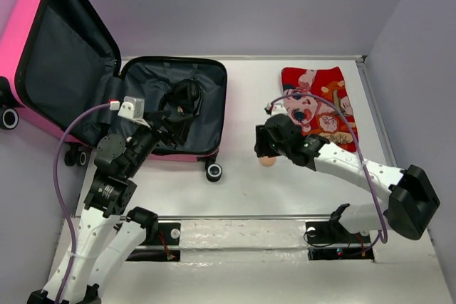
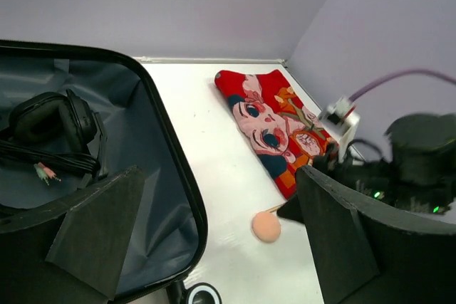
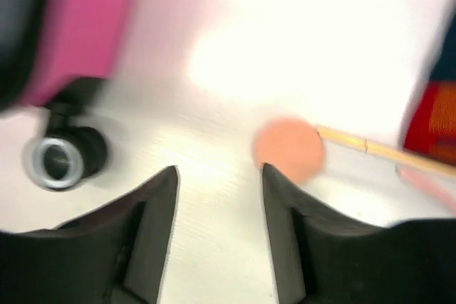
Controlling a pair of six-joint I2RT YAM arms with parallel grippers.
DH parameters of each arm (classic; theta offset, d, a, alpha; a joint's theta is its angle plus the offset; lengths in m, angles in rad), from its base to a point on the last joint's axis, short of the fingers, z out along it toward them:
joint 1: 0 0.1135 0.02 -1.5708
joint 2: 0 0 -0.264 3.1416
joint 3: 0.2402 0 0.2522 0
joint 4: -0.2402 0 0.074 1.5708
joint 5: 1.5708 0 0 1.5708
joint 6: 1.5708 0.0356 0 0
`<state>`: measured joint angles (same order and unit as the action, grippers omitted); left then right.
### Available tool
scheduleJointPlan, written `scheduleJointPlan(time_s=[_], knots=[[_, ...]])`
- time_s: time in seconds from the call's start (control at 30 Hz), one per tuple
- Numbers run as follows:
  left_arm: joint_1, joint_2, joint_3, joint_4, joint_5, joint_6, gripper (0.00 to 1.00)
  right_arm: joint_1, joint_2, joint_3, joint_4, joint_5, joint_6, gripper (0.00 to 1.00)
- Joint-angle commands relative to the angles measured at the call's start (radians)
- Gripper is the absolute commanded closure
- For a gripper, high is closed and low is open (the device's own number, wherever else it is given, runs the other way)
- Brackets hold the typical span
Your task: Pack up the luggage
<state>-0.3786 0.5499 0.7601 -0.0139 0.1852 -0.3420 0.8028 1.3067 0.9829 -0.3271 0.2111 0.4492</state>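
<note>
— Where is the luggage?
— At the far left of the table, lying open. Its pink lid stands tilted up against the left wall and the lower half lies flat, grey lining facing up. One wheel sticks out at its near right corner.
— Anything inside?
— Black headphones with their cable, in the flat half.
— And the left fingers?
— Over that flat half, near the headphones, spread wide with nothing between them.
— The right fingers?
— Low over the middle of the table, parted and empty. Their wrist view is blurred, but bare table shows in the gap.
— What lies near them?
— A peach ball beside a thin wooden stick, on the table just past the fingertips. I cannot tell whether a finger touches it.
— And beyond that?
— A red patterned cloth lies flat at the far right, well apart from the luggage. The stick points towards it.
</note>
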Motion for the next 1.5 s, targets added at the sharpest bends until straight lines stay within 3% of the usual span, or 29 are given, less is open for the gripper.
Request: scheduleJointPlan(time_s=[0.0, 0.03, 0.13, 0.27, 0.37, 0.5, 0.53, 0.57, 0.67, 0.7, 0.9, 1.07, 1.1, 1.13, 1.17, 1.23, 1.33, 1.47], knots=[[-0.003, 0.015, 0.013, 0.055, 0.040, -0.003, 0.01, -0.016, -0.007, -0.159, -0.036, 0.105, 0.183, 0.36], [-0.003, 0.021, 0.012, 0.057, 0.040, -0.002, 0.01, -0.025, 0.003, -0.189, -0.035, 0.103, 0.209, 0.30], [-0.003, 0.031, 0.010, 0.057, 0.049, -0.003, 0.01, -0.025, 0.043, -0.202, -0.026, 0.116, 0.220, 0.30], [-0.003, 0.039, 0.010, 0.058, 0.063, -0.002, 0.01, -0.045, 0.121, -0.199, 0.049, 0.123, 0.203, 0.39], [-0.003, 0.039, 0.010, 0.060, 0.069, -0.003, 0.01, -0.045, 0.176, -0.202, 0.155, 0.071, 0.163, 0.41], [-0.003, 0.038, 0.008, 0.060, 0.071, -0.002, 0.01, -0.054, 0.239, -0.170, 0.172, 0.080, 0.140, 0.44], [-0.003, 0.039, 0.008, 0.060, 0.072, -0.003, 0.01, -0.054, 0.249, -0.168, 0.172, 0.086, 0.138, 0.48], [-0.003, 0.039, 0.008, 0.061, 0.076, -0.003, 0.01, -0.054, 0.256, -0.167, 0.171, 0.094, 0.138, 0.64], [-0.005, 0.038, 0.008, 0.063, 0.077, -0.003, 0.01, -0.054, 0.229, -0.171, 0.140, 0.080, 0.147, 0.90], [-0.006, 0.038, 0.008, 0.063, 0.079, -0.005, 0.01, -0.045, 0.201, -0.181, 0.138, 0.077, 0.148, 0.93], [-0.006, 0.041, 0.012, 0.061, 0.077, -0.006, 0.01, 0.015, 0.051, -0.044, 0.059, -0.039, 0.080, 0.93], [-0.005, 0.039, 0.013, 0.049, 0.034, -0.003, 0.01, 0.045, 0.204, 0.315, 0.131, -0.246, 0.016, 0.93], [-0.003, 0.039, 0.012, 0.048, 0.031, -0.002, 0.01, 0.067, 0.288, 0.374, 0.137, -0.272, 0.002, 0.89], [-0.003, 0.039, 0.013, 0.046, 0.030, 0.000, 0.01, 0.067, 0.330, 0.428, 0.138, -0.298, -0.003, 0.74], [-0.002, 0.039, 0.013, 0.045, 0.023, 0.000, 0.01, 0.067, 0.363, 0.469, 0.132, -0.327, -0.004, 0.43], [-0.002, 0.038, 0.013, 0.042, 0.022, 0.001, 0.01, 0.067, 0.390, 0.502, 0.119, -0.296, -0.020, 0.24], [-0.002, 0.036, 0.013, 0.042, 0.031, 0.000, 0.01, 0.014, 0.332, 0.362, 0.102, -0.248, -0.027, 0.28], [-0.006, 0.031, 0.016, 0.043, 0.043, -0.002, 0.01, -0.199, 0.140, 0.130, 0.024, -0.254, -0.078, 0.51]])
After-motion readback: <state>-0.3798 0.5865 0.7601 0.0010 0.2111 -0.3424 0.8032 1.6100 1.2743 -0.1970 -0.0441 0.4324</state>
